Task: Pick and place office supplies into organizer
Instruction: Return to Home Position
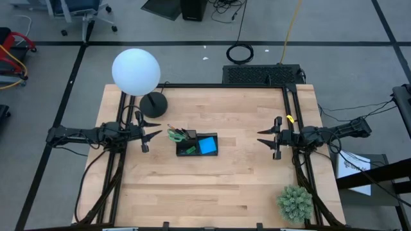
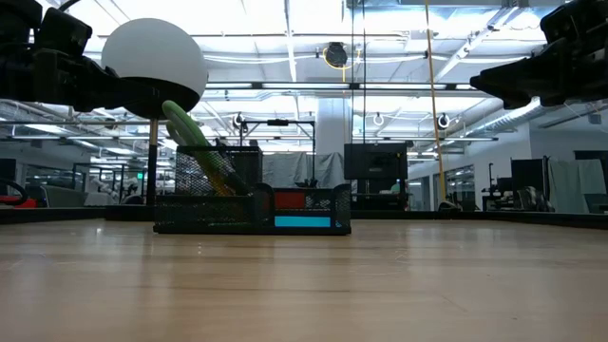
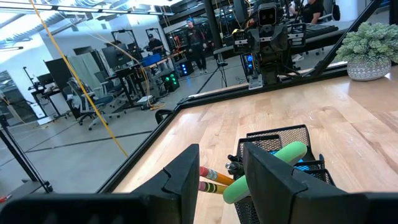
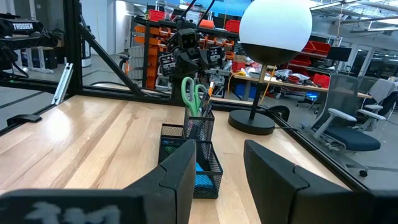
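Your left gripper (image 1: 156, 129) hovers just off the left end of the small black mesh desk organizer (image 1: 196, 145). Its fingers are spread and nothing sits between them. Your right gripper (image 1: 260, 136) hangs well off the organizer's right end, facing it. Its fingers are likewise parted and empty. In the low view both grippers sit above the organizer's height, clear of the light wooden table (image 1: 218, 186).

The organizer stands near the middle of the table. Its taller upright compartment is at the left end and holds the green-handled scissors (image 1: 174, 134), handles up and leaning outward. The orange and wooden pencils (image 3: 214, 177) poke out of the same compartment. The dark stems (image 1: 190, 134) next to them look like pens, though from above you cannot be sure. The blue square sticky-note pad (image 1: 207, 146) lies flat in the lower compartment at the right end.

Behind the organizer's left end stands a lamp with a white globe shade (image 1: 135, 71) on a round black base (image 1: 153, 103). A green potted plant (image 1: 295, 203) sits well off to the organizer's front right, at the table corner.
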